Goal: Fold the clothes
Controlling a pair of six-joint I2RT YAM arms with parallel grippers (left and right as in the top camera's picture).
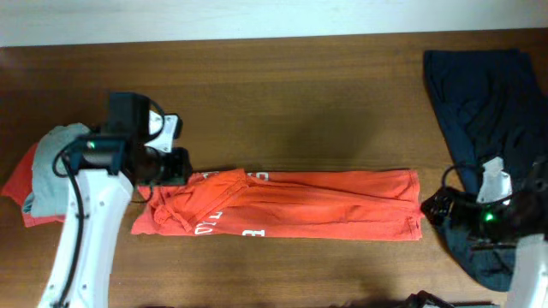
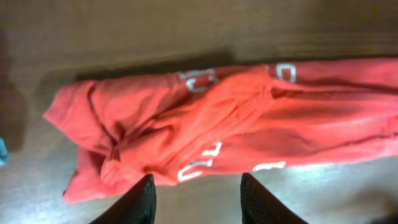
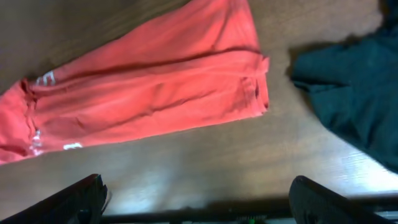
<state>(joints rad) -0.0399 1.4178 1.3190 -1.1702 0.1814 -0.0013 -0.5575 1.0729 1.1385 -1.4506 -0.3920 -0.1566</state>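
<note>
Orange shirt lies flat — both jaws apart, empty.

Brown wooden table (image 1: 300, 77) under long orange shirt (image 1: 325, 205) (white lettering), dark navy garment (image 1: 488, 94) right, grey-and-red pile (image 1: 43, 171) left.

The brown wooden bench (image 1: 300, 94) is bare along its whole far side, a wide lane behind the long orange cloth garment with white lettering (image 1: 291, 205), which bars the middle. In front of that garment only a narrow bare strip remains. A rumpled dark navy cloth garment (image 1: 484, 94) blocks the right end, and a stack of grey-blue and red folded cloth (image 1: 43, 171) blocks the left edge. The right hand (image 3: 196, 202), fingers wide apart, occupies the narrow gap between the orange and navy garments.
</note>
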